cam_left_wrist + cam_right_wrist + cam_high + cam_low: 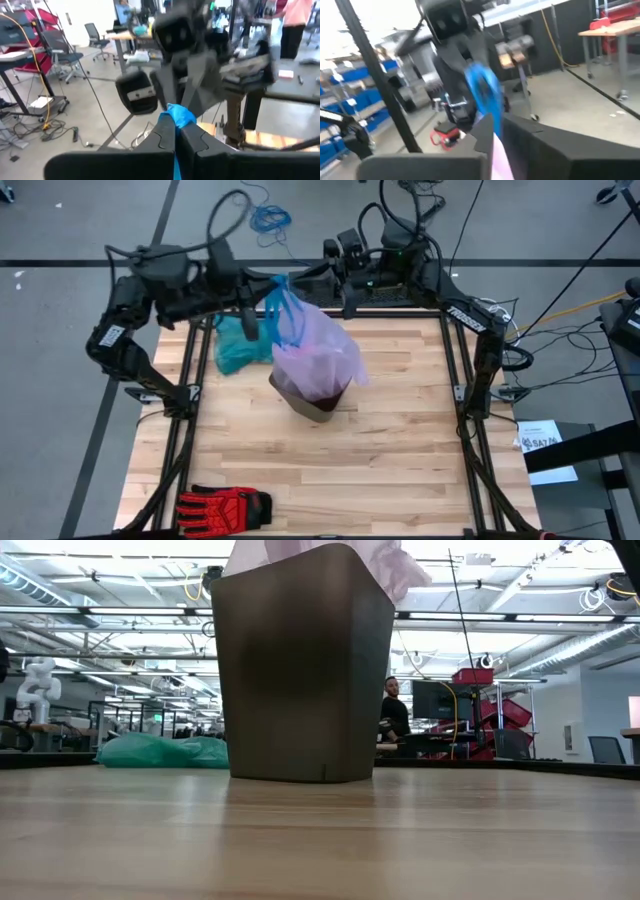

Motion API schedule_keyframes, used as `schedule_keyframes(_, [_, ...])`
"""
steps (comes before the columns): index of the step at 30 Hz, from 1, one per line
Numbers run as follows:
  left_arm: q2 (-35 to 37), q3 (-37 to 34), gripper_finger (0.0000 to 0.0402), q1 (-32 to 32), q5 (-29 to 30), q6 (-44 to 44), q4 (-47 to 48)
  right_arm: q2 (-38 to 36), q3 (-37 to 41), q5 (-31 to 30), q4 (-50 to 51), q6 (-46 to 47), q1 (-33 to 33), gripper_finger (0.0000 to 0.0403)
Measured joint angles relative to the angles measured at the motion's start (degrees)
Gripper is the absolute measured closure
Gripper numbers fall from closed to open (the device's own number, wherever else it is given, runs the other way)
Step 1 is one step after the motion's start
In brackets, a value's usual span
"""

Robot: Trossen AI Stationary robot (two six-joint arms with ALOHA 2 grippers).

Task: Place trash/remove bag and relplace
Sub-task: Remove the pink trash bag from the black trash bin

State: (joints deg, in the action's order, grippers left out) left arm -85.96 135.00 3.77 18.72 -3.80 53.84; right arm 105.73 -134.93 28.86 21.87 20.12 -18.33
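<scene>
The pale pink-lavender bag (318, 348) stands bunched above the dark bin (312, 404), its lower part still inside the bin. In the low view it shows over the bin's (305, 660) rim as pink plastic (395, 568). Its blue drawstrings (280, 302) rise at the far-left top. My left gripper (256, 312) and right gripper (305, 280) meet over the table's far edge, each shut on a drawstring. Each wrist view shows the other arm close ahead. My left gripper (176, 131) pinches a blue drawstring loop (179, 116) between its two fingers, and a bunch of it sticks out past the fingertips. The string runs back between the fingers. My right gripper (492, 122) pinches the other blue drawstring loop (481, 89), which stands out beyond its fingertips. Pink bag plastic (501, 156) lies back between the fingers.
A teal-green plastic bag (236, 346) lies on the table left of the bin, also seen as a low heap (160, 750) in the low view. A red glove (225, 505) lies near the near-left corner. A person (392, 712) sits in the room beyond.
</scene>
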Motion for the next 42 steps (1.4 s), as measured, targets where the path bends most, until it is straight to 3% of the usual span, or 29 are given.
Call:
schedule_keyframes(9, [3.2,0.0,0.0401,0.0,-0.6,0.3,-1.8,-2.7,-0.1,0.4,6.0,-7.3,-3.0,0.0243])
schedule_keyframes(14, [3.4,0.0,0.0401,0.0,-2.8,0.4,-2.9,-1.5,-0.1,10.7,7.3,-4.5,-3.4,0.0209])
schedule_keyframes(20, [3.4,0.0,0.0401,0.0,-2.8,0.4,-2.9,0.9,-0.1,11.7,10.9,-6.0,-1.2,0.0256])
schedule_keyframes(24, [3.4,0.0,0.0401,0.0,-2.9,0.4,-3.2,2.2,-0.1,11.4,11.9,-7.1,-0.8,0.0358])
schedule_keyframes(26, [3.4,0.0,0.0401,0.0,-3.1,0.2,-4.1,2.7,-0.1,9.8,12.3,-7.5,-0.4,0.0389])
schedule_keyframes(42, [4.3,0.0,0.0401,0.0,-3.2,-3.1,-7.3,3.7,0.0,3.6,23.8,-13.5,2.4,0.0403])
